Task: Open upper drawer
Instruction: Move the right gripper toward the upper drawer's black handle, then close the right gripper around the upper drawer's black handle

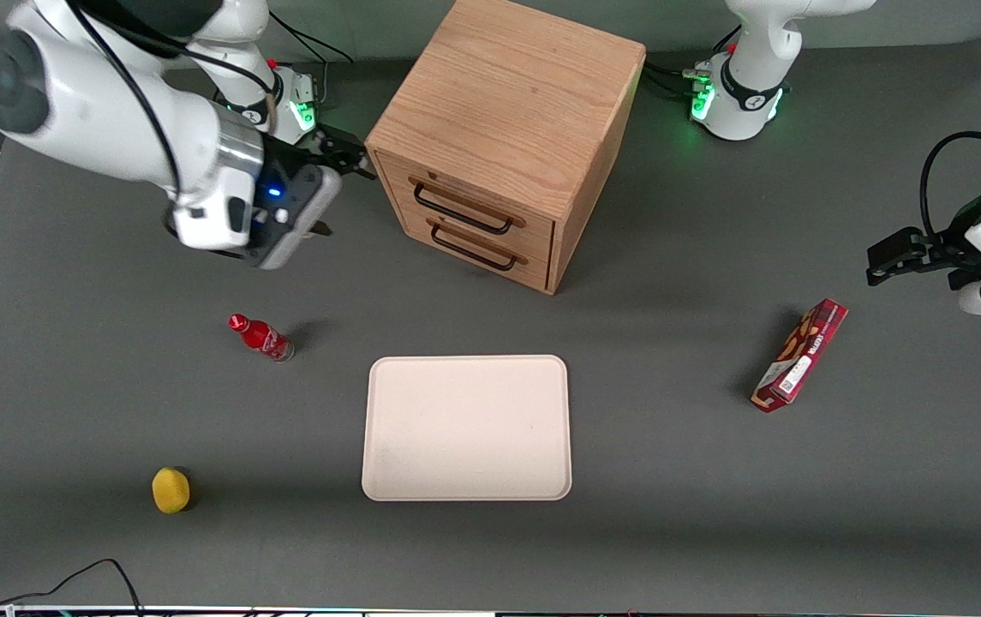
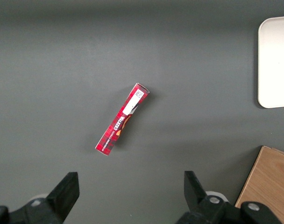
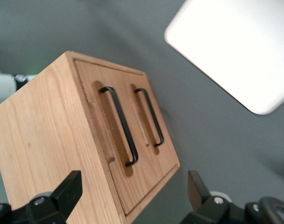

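In the front view, you see the gripper (image 1: pixel 344 158) in the upper left of the frame, hanging in the air just beside the oak cabinet (image 1: pixel 507 111), level with its front corner and not touching it. The upper drawer (image 1: pixel 469 206) sits closed at upper centre, its black wire handle (image 1: pixel 462 212) above the bottom drawer (image 1: pixel 477 248). Nearer the camera lies a cream tray (image 1: pixel 466 428) at centre. A red bottle (image 1: pixel 261 337) stands at left of centre, a yellow ball (image 1: pixel 170 490) at lower left, and a red box (image 1: pixel 800 355) lies toward the parked arm's end of the table.

In the left wrist view, you see the red box (image 2: pixel 122 118) lying on the grey table (image 2: pixel 62 56) mid-frame, with the tray's edge (image 2: pixel 275 60) and a cabinet corner (image 2: pixel 268 182) also showing.

In the right wrist view, your gripper's fingers (image 3: pixel 69 189) are spread wide and hold nothing. The upper drawer (image 3: pixel 102 135) faces them, flush and shut, its handle (image 3: pixel 121 126) untouched beside the bottom drawer (image 3: pixel 149 116).
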You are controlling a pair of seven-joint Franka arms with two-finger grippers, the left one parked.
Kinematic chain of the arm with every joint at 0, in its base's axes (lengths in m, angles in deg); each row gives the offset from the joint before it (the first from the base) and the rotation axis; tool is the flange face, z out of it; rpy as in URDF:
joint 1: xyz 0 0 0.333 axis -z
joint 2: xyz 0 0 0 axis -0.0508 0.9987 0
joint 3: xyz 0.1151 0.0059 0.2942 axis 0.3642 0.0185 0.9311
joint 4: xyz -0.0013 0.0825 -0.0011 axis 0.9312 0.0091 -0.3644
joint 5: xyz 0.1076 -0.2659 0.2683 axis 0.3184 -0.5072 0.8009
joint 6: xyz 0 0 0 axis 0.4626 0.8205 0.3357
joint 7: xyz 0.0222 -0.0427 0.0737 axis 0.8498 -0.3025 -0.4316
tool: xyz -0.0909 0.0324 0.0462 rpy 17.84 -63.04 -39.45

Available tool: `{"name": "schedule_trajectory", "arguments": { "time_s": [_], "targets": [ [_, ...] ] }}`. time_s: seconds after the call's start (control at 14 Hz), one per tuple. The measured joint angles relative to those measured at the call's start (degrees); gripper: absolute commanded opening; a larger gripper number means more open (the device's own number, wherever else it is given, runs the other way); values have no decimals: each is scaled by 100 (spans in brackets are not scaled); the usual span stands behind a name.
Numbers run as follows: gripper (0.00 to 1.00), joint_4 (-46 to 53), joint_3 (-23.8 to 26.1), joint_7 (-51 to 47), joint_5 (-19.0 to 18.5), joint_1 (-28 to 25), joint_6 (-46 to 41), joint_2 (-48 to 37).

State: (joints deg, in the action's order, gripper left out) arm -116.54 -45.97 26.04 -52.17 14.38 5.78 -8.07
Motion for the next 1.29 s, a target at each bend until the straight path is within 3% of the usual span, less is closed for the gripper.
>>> {"name": "schedule_trajectory", "arguments": {
  "time_s": [0.29, 0.43, 0.79, 1.29],
  "targets": [
    [100, -12, 47, 111, -5, -498, 412, 355],
    [100, -152, 48, 158, -183, -662, 625, 399],
    [100, -688, 48, 446, -559, -720, 1279, 551],
    [100, -1292, 74, 505, -633, -888, 1893, 555]
  ]
}}
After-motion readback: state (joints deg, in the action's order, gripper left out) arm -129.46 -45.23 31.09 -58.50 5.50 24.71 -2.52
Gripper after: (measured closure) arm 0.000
